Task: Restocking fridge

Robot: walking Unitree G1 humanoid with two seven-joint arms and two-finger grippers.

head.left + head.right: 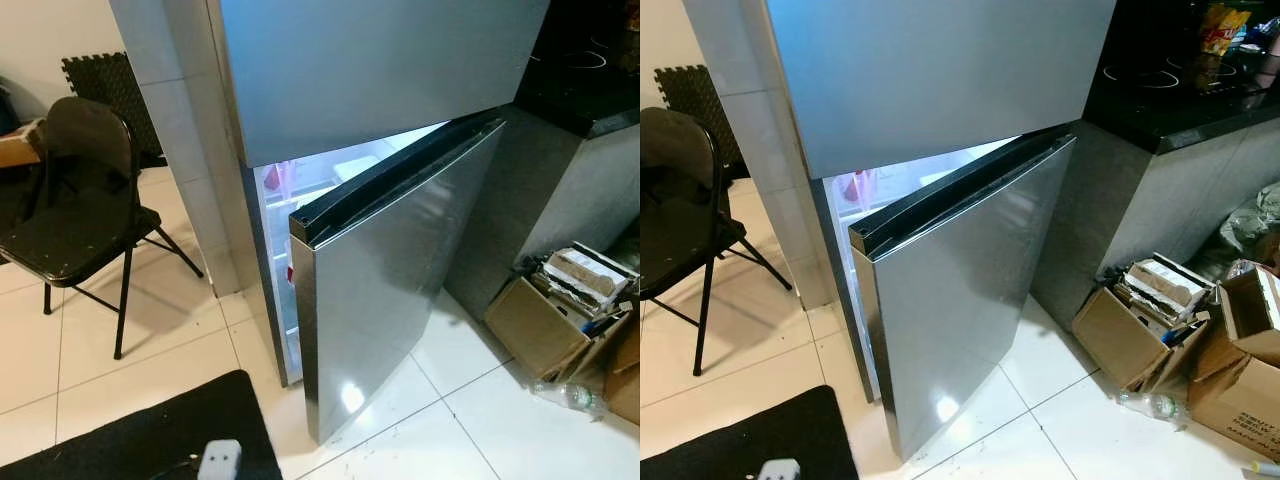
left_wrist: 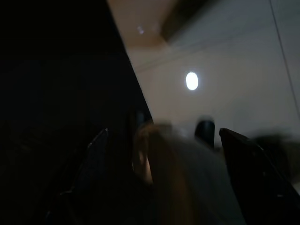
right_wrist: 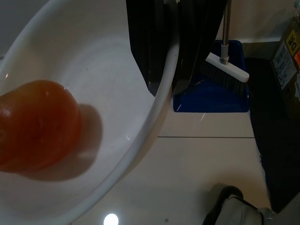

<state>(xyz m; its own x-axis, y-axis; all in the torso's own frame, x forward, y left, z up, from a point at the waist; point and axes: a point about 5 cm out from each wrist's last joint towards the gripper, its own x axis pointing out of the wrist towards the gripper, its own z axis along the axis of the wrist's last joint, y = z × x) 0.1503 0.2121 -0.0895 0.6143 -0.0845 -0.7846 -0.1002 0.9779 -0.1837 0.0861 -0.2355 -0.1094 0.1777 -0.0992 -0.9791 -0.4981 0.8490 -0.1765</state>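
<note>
Right jaws [image 3: 161, 70]: pressed together on the rim of a white round bowl [image 3: 108, 70] — one black finger inside the rim, one outside, at the upper middle of the right wrist view.
Left jaws: too dark and blurred in the left wrist view to tell whether they are spread or pressed together; two dark finger shapes can just be made out at the lower part of the frame.
Bowl's load: an orange-red rounded fruit or vegetable [image 3: 35, 126] lies inside the bowl, at the left edge of the right wrist view; what it is exactly I cannot tell.
Below the bowl: pale floor tiles, with a blue dustpan [image 3: 211, 93] and a white-headed brush [image 3: 227, 68] at the upper right of that frame.
Fridge: a tall stainless-steel fridge [image 1: 370, 70] fills the middle of the left eye view; its upper door is shut, its lower steel door [image 1: 390, 270] stands partly ajar, and the lit white interior [image 1: 300, 180] shows through the gap on the left side.
Around it: a black folding chair [image 1: 80, 200] at the left, open cardboard boxes of clutter [image 1: 1150, 320] at the lower right, a black tabletop [image 1: 1180, 90] at the upper right.
Progress: early to middle, by my reading — the fridge is already opened and the bowl is in hand, but the bowl is not yet inside.
Left to do: likely widen the door, set the bowl on a shelf, let go, and shut the door.
</note>
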